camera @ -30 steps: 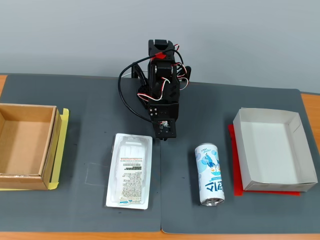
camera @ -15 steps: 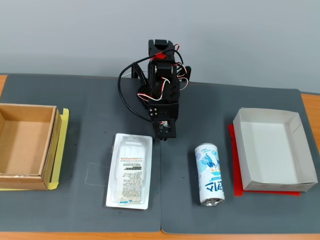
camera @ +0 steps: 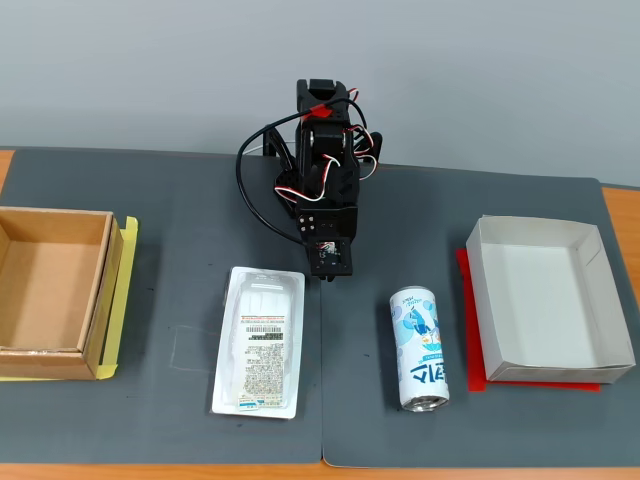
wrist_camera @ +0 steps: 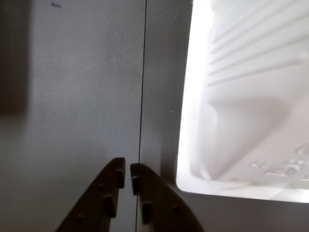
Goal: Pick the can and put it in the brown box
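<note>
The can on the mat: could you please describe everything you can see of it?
The can is slim, tall and white, with light-blue cartoon graphics, blue lettering and silver metal ends. It lies on its side on the dark grey mat in the fixed view, one end facing the camera, between the white plastic tray and the white paper box, untouched.

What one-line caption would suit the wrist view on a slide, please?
Nearly shut gripper above the dark mat's seam, with a white plastic tray at right.

One can, two boxes, one tray
</note>
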